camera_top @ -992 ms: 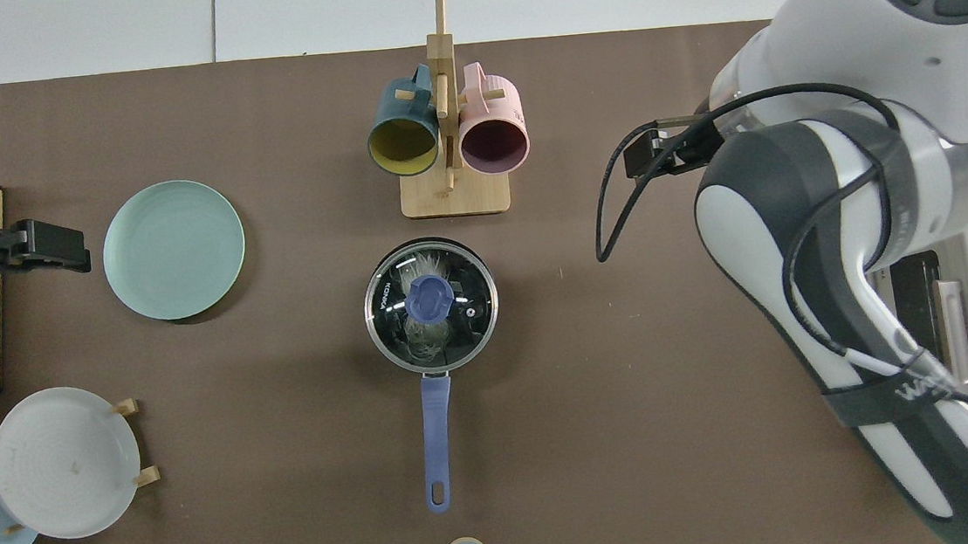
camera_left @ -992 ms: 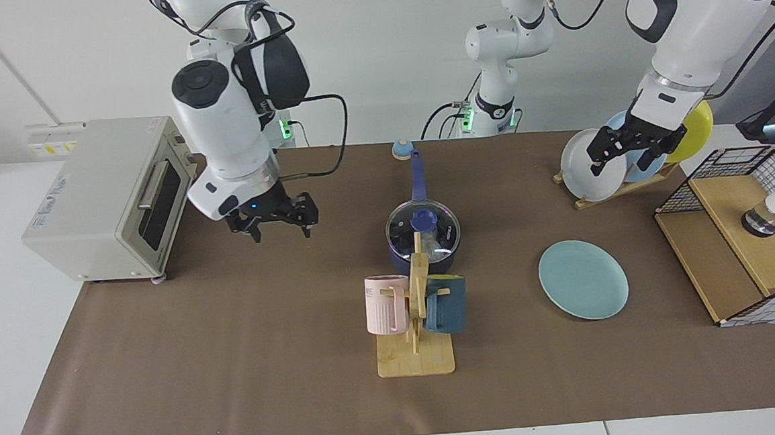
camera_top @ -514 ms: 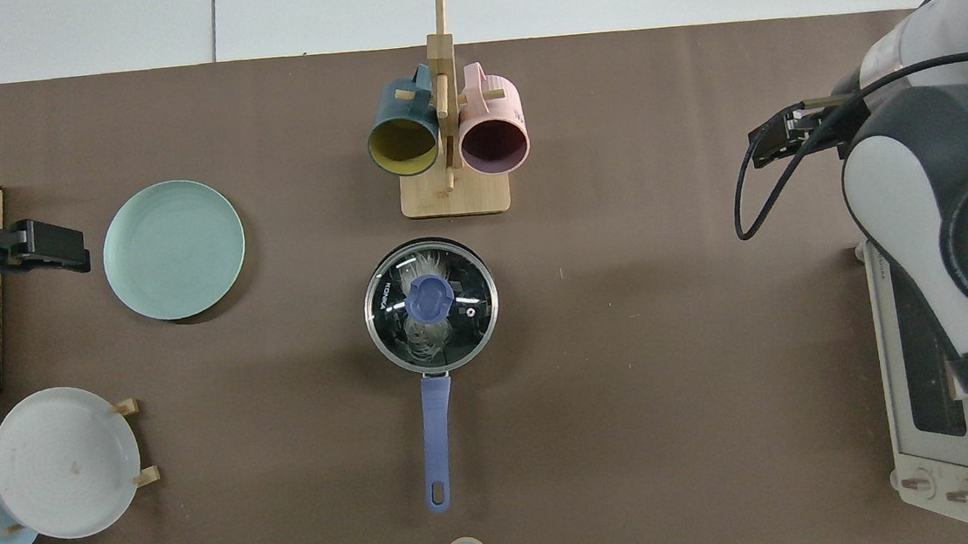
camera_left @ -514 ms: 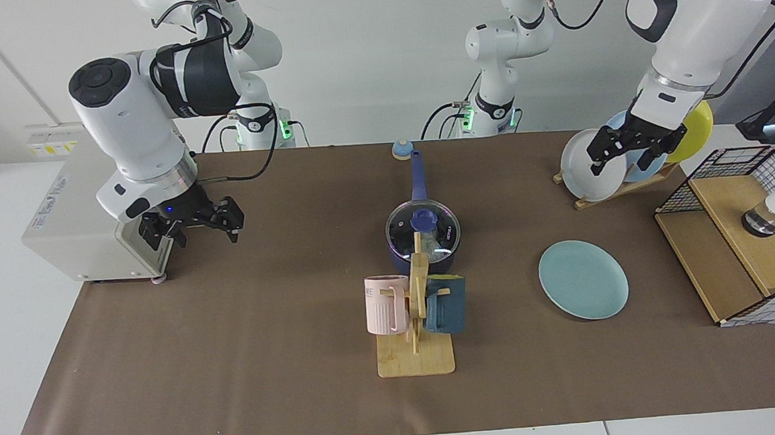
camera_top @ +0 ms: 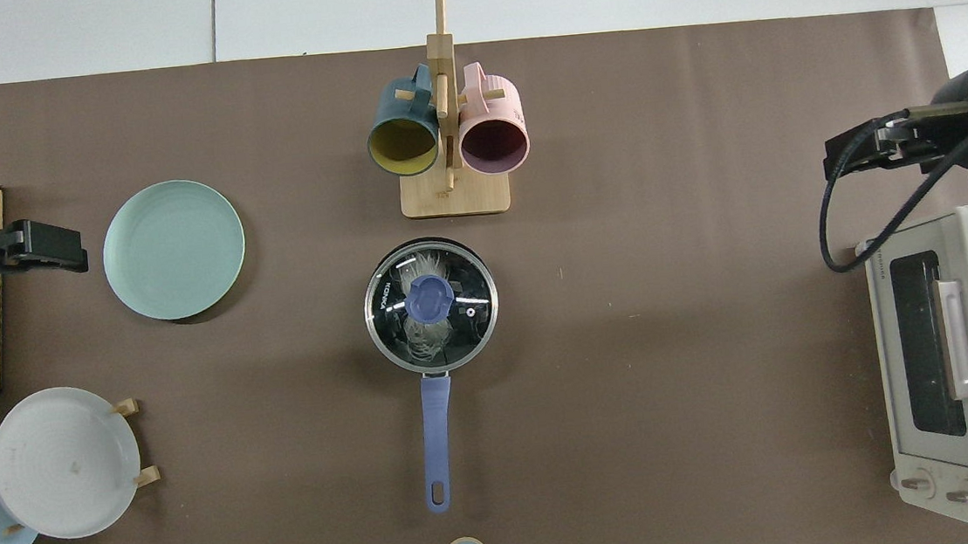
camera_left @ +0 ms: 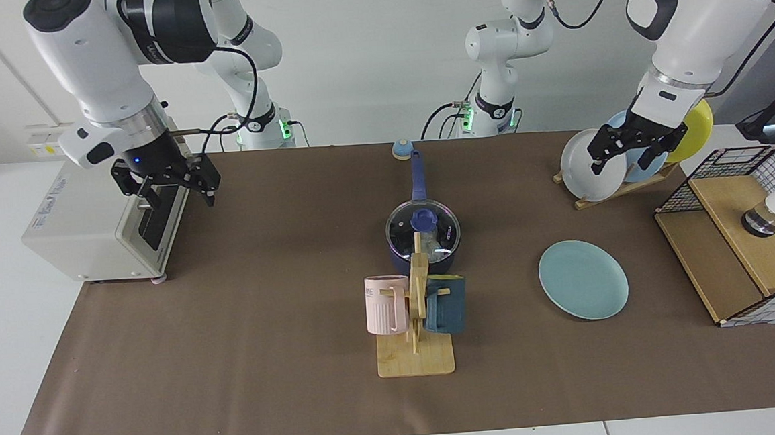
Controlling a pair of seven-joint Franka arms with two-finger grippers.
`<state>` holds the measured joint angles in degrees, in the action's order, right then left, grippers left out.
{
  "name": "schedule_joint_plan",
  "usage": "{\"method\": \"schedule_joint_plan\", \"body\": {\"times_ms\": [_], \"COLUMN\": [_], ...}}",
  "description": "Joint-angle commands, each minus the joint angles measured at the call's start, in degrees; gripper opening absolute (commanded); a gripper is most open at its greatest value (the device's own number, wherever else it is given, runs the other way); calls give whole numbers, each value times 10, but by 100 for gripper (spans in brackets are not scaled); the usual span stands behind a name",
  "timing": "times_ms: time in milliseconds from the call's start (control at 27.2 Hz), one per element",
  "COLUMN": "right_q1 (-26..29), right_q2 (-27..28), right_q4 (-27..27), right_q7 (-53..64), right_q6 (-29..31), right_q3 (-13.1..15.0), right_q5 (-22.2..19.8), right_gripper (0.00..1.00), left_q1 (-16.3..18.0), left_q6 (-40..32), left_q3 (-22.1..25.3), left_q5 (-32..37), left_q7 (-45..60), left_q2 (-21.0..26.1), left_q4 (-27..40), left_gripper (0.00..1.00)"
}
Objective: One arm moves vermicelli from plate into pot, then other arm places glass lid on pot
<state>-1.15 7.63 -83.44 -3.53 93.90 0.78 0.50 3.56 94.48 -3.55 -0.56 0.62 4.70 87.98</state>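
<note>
Fingers of the right gripper (camera_left: pixel 169 189) hang spread and empty at the upper left of the facing view, over the toaster oven (camera_left: pixel 101 218). At frame centre the pot (camera_left: pixel 424 242) already wears the glass lid (camera_left: pixel 423 232), its long handle pointing up-frame toward the arm bases, with the vermicelli (camera_top: pixel 430 334) pale beneath the glass. Right of it lies the bare plate (camera_left: pixel 584 279). At upper right the left gripper (camera_left: pixel 633 148) (parted, holding nothing) hovers by the plate rack (camera_left: pixel 618 186). Both grippers sit well apart from the pot, so I judge no further reach is needed
</note>
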Motion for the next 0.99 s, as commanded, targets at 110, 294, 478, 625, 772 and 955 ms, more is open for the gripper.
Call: {"method": "schedule_joint_plan", "body": {"times_ms": [110,294,478,625,772,955], "right_q1": [13,13,13,12,12,12], "right_q2": [-96,-106,-106,-108,-108,-107], "right_q4": [-88,-96,-97,-99,-100,-102], "right_q7": [-22,11,42,41,33,11], "right_q6": [10,13,11,9,7,4], "right_q3": [-6,11,21,22,21,21], "right_q5": [8,5,6,7,8,11], "right_gripper": [100,100,100,100,100,100], "left_q1": [0,1,1,2,1,2], "left_q6": [2,2,3,3,3,2], "left_q3": [2,1,1,2,1,1], "left_q5": [-3,-3,-3,-3,-3,-2], "left_q7": [5,5,5,5,5,5], "left_q2": [-15,-15,-15,-15,-15,-15], "left_q4": [13,13,13,13,13,13], "left_gripper": [100,100,100,100,100,100]}}
